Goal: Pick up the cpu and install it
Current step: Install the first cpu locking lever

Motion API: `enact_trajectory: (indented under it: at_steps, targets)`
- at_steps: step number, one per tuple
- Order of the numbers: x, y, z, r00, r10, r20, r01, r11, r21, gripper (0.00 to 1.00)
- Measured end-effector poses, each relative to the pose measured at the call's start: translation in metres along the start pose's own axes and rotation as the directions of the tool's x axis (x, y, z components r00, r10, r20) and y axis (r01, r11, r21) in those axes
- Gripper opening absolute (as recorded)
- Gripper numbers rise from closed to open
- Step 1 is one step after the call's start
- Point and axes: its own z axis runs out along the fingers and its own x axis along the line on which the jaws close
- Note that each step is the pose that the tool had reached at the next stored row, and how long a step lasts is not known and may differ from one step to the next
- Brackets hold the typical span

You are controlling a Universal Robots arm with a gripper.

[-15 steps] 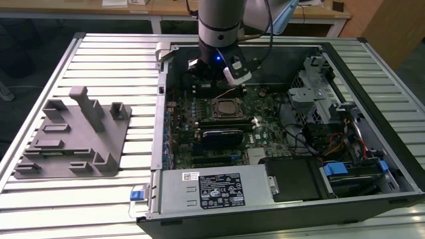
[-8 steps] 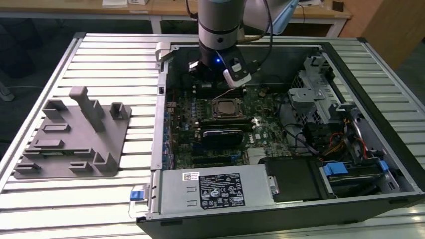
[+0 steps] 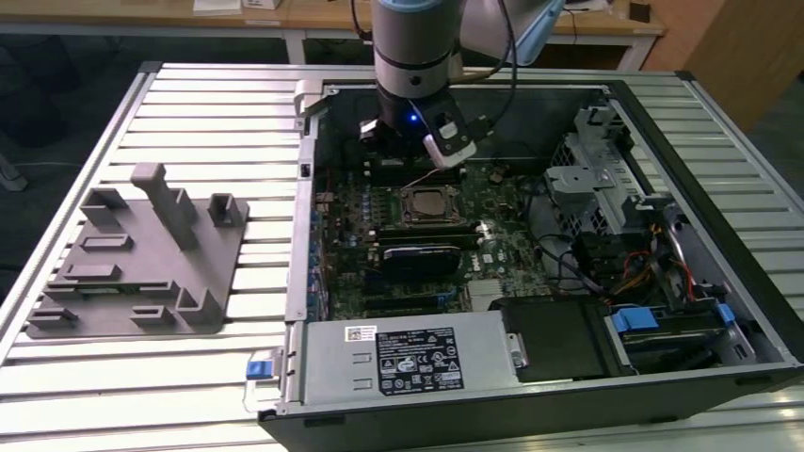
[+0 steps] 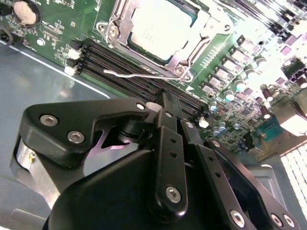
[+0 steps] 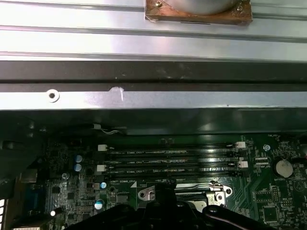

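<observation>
Pincer [image 4: 164, 99], closed tight, hovers just beside the seated cpu [image 4: 158, 26].

The cpu [image 4: 160, 26] glare-washed and edge-cropped in the second wrist view, perhaps behind the tool [image 5: 164, 196] in the first wrist view.

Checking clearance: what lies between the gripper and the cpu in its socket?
In the second wrist view, black memory slots and the socket's thin metal lever lie between the gripper and the cpu.
</observation>
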Motion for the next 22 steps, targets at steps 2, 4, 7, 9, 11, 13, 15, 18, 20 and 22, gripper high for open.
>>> enact_trajectory:
  at_steps: [2,4,7,9,11,13,15,18,20,22]
  targets:
    - [0.0,-0.0001,0.0007,0.9999,0.011,0.0049,-0.011,0.9999,0.0015,0.11]
    - [0.0,-0.0004,0.0015,0.9997,0.023,0.0103,-0.023,0.9997,0.0026,0.11]
    - [0.0001,-0.0008,0.0033,0.9988,0.045,0.019,-0.045,0.999,0.0038,0.11]
    - [-0.0001,-0.0011,0.0045,0.9981,0.057,0.0231,-0.058,0.9983,0.0044,0.11]
    - [-0.0007,-0.0014,0.006,0.9975,0.066,0.0263,-0.066,0.9978,0.0044,0.11]
    - [-0.002,-0.0017,0.0073,0.9971,0.071,0.0292,-0.071,0.9975,0.0029,0.11]
    - [-0.0032,-0.002,0.0083,0.9967,0.074,0.0318,-0.074,0.9972,0.0002,0.11]
    - [-0.0044,-0.0022,0.0095,0.9963,0.078,0.0357,-0.078,0.9969,-0.0018,0.11]
    - [-0.0044,-0.0022,0.0095,0.9963,0.078,0.0358,-0.078,0.9969,-0.0018,0.11]
    - [-0.0045,-0.0023,0.0096,0.9963,0.078,0.0358,-0.078,0.9969,-0.002,0.11]
